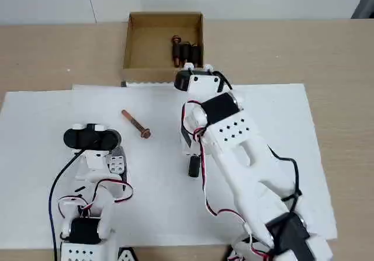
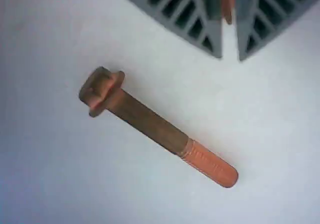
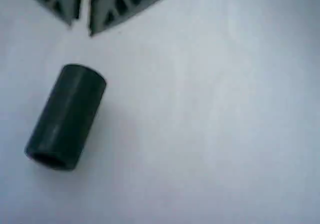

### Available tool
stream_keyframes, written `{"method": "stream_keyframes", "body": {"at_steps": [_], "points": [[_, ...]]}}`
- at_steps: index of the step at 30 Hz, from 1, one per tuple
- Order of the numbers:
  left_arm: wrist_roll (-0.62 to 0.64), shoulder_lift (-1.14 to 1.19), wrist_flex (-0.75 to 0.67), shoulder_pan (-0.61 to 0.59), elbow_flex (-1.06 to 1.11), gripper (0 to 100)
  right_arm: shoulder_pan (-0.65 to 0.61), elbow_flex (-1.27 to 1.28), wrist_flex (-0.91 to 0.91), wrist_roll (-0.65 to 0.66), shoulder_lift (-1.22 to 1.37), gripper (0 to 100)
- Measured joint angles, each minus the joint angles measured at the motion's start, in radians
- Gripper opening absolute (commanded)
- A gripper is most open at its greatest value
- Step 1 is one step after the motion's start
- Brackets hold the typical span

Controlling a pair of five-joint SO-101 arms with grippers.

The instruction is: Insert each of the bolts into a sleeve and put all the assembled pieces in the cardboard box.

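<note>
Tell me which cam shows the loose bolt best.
Left wrist view: the bolt lies whole and close on the white paper, flanged head and threaded tip plain. The high view shows it small, without that detail. The right wrist view looks at a black sleeve.

Bright even light from above, white sheet (image 1: pixel 35 156) washed pale — soft faint shadows hugging bolt (image 2: pixel 150 126) and sleeve (image 3: pixel 65 116)

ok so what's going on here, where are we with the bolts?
Neither arm holds anything. The left gripper hangs shut above a loose bolt lying on the white sheet. The right gripper, also shut, is above a black sleeve lying on its side. Some assembled pieces sit in the cardboard box.
</note>
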Motion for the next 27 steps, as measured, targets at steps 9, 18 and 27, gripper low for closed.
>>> {"method": "stream_keyframes", "body": {"at_steps": [9,18,27], "points": [[0.0,0.0,0.0,0.0,0.0,1,-0.023,0.0,-0.054,0.0,0.144,0.6],[0.0,0.0,0.0,0.0,0.0,1,-0.051,0.0,-0.057,0.0,0.221,17.3],[0.0,0.0,0.0,0.0,0.0,1,-0.057,0.0,-0.06,0.0,0.244,19.3]]}}
